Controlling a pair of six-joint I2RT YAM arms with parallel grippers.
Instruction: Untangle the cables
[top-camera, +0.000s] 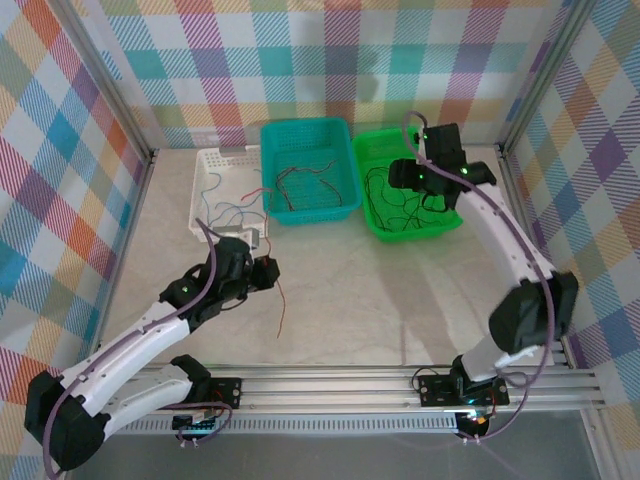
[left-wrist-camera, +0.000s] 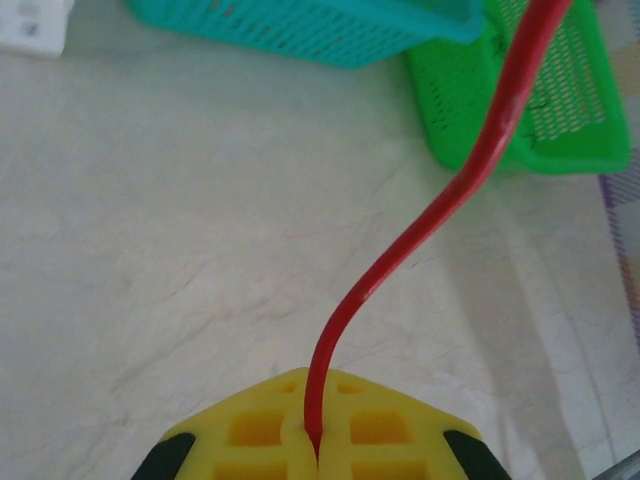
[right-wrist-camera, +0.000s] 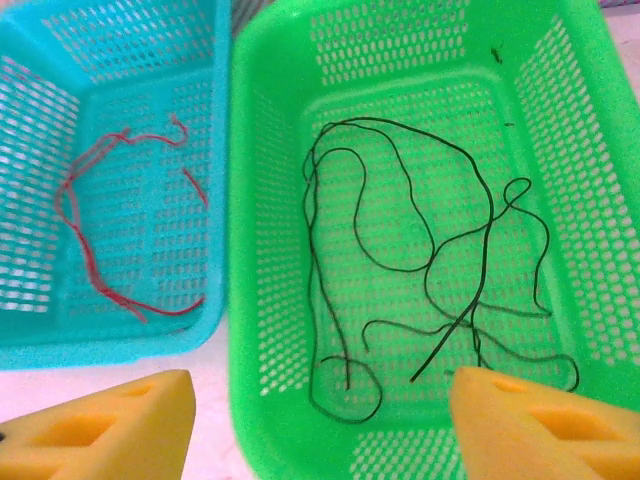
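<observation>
Left wrist view: left pincer (left-wrist-camera: 312, 450) clamped on the red cable (left-wrist-camera: 440, 200), its length running toward upper right, teal basket (left-wrist-camera: 330, 30) at top (right pincer (right-wrist-camera: 322, 400) stands apart over the green basket (right-wrist-camera: 245, 300)).

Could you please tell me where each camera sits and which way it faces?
Top external: above and behind, looking down on the table; left arm and right arm show.
Left wrist: looks along the shut left gripper, pinching a red cable, towards the teal basket.
Right wrist: looks down past the open right gripper into the green basket.
Shared: all three show both baskets.
</observation>
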